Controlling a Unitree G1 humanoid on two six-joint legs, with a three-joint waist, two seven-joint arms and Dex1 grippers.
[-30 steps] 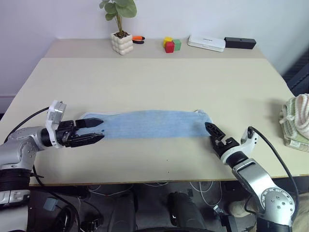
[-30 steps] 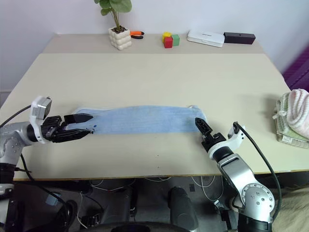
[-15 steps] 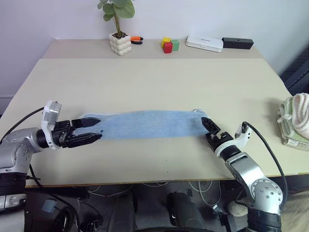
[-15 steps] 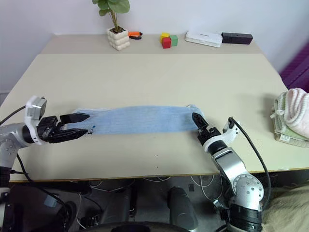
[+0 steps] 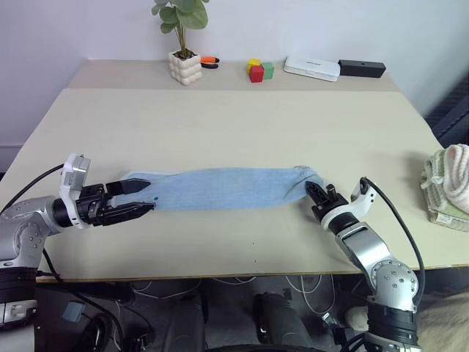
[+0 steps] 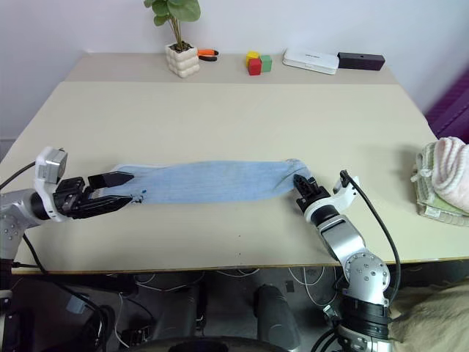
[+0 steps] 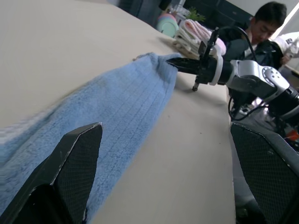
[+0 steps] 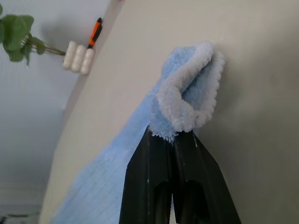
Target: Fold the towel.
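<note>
- the broad beige table point(image 5: 242, 125) carries my work: the long light blue terry cloth towel point(image 5: 220, 188) lies stretched flat along its near half, one end at each of my arms.
- the folded cream and pale green towel stack point(image 5: 448, 183) sits well apart at the table's right edge.
- my right gripper point(image 8: 175, 144) is pinched tight on the towel's right end, where the cloth bunches into a curl above the fingers; a second ago it stood spread just short of that end.
- my left gripper point(image 5: 132, 199) gapes wide around the left end, near the small dark mark, gripping nothing, unchanged.
- i judge this the grasping step: next the right draws its end to the right while the left stays open, then one end travels over to meet the other.
</note>
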